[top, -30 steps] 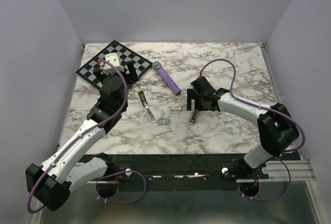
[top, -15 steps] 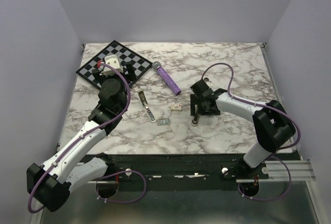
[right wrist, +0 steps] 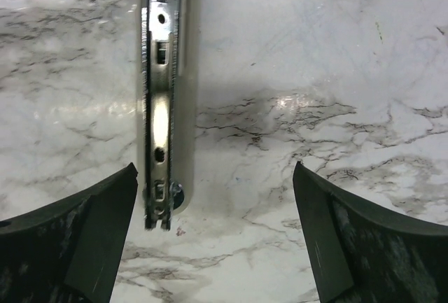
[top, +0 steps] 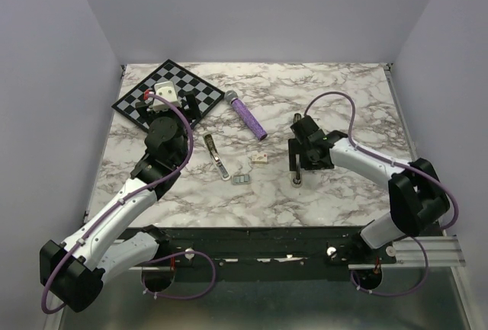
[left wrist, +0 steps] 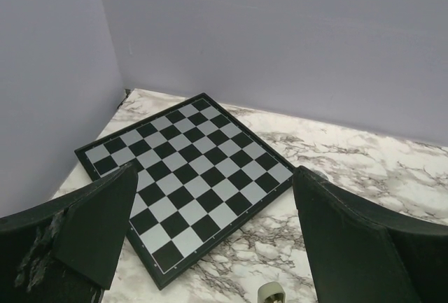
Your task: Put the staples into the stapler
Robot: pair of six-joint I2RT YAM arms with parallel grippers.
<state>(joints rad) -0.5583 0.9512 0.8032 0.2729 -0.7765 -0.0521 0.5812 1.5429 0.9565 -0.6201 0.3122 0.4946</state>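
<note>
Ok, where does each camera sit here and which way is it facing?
Top external: above and behind the bases, looking down on the table; both arms show.
Left wrist: faces the chessboard and back wall; left gripper open, fingers in the lower corners.
Right wrist: looks straight down at a stapler; right gripper open astride it.
Shared: chessboard in top and left wrist; that stapler in top and right wrist.

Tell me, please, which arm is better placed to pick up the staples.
Right: the open right hand hangs nearer the staples; the left hand is off over the chessboard.
</note>
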